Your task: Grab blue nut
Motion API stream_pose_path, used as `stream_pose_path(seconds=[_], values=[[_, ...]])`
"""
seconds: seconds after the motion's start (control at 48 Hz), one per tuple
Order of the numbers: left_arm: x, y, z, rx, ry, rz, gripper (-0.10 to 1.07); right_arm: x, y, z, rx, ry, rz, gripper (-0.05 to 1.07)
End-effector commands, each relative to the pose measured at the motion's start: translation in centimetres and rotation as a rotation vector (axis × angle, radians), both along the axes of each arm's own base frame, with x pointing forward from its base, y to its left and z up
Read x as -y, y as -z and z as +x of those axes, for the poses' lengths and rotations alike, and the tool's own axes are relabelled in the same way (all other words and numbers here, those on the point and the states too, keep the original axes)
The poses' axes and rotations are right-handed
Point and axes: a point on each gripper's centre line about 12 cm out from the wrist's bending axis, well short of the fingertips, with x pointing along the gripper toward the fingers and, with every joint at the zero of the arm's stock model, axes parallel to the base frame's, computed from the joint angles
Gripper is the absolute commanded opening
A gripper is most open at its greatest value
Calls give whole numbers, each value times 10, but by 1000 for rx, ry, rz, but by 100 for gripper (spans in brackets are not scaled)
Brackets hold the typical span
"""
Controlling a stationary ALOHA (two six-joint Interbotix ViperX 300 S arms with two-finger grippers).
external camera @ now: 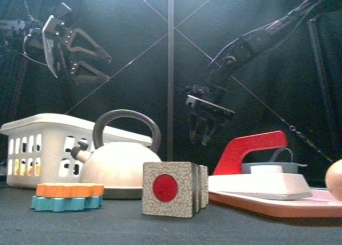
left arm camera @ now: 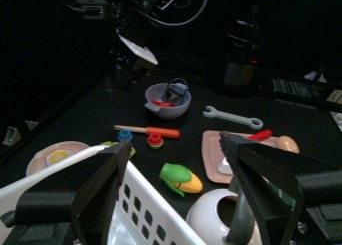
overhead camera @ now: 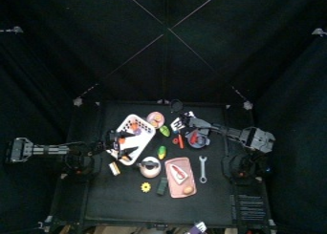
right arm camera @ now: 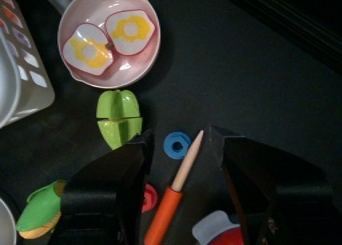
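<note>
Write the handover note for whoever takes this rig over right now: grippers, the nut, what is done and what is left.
Right gripper: open, empty, hanging well above the blue nut.
Left gripper: open, empty, raised over the white basket, away from the job.
Nut: flat on the table, between the green piece and the orange stick, near the pink egg plate.
Done: approach and alignment.
Left: lower, close on the nut, lift.

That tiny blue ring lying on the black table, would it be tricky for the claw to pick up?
Probably fiddly. The small blue ring-shaped nut lies flat on the black table, so the open right gripper has little height to pinch. It looks like stiff, light plastic and may skid if nudged. The orange pencil-like stick lies right beside it and could get in the way.
</note>
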Motion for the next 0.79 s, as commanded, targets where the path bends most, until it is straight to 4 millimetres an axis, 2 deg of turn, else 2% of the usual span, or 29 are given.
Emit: stream_pose_path(seconds=[0.0,0.125,0.292,0.562,0.771], values=[[-1,-9,2,23,-2,10,103,-2,-14,4,43,-15,-26,84],[1,-5,2,11,8,2,103,-1,-18,6,45,-30,-45,84],[3,-3,2,-5,16,-5,103,2,-7,5,5,-27,-39,83],[4,0,1,-10,18,-19,103,-10,32,12,-113,-69,8,83],[4,1,1,-12,20,-17,103,-15,51,16,-196,-74,38,83]])
